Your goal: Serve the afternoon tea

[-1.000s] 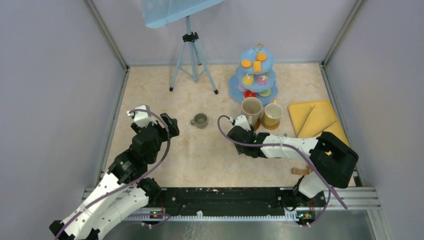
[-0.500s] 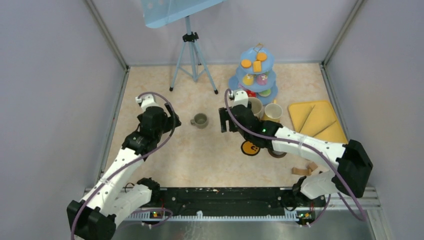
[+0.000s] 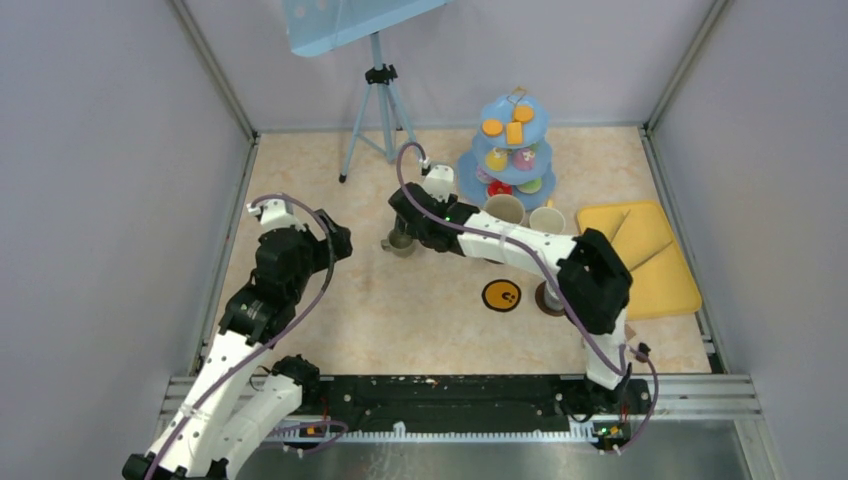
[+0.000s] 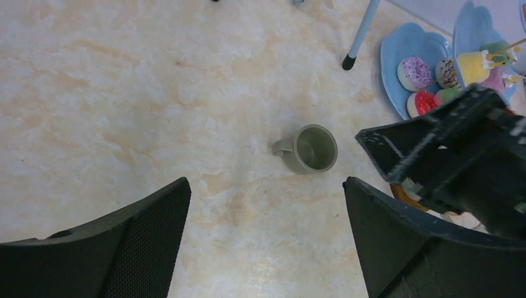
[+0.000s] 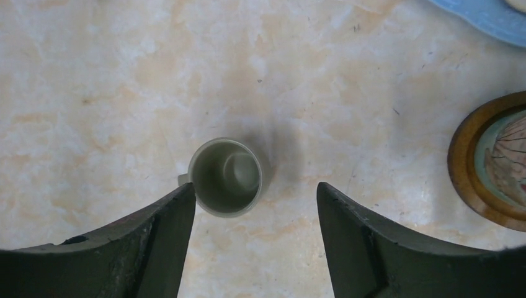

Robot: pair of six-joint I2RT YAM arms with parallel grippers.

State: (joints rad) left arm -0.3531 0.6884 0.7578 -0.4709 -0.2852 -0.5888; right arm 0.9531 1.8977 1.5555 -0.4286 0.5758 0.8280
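A small grey mug stands upright on the table, handle to the left; it also shows in the left wrist view and the right wrist view. My right gripper is open just above it, the mug close by its left fingertip. My left gripper is open and empty, left of the mug. The light-blue cake stand holds toy cakes. A cream mug and a yellow mug stand in front of it. A coaster lies nearer.
A flat yellow tray lies at the right. A blue tripod stands at the back, left of the cake stand. A brown coaster is partly hidden by the right arm. Grey walls close in three sides.
My right arm has swung left, from beside the cream mug to over the small grey mug. My left gripper has barely moved.
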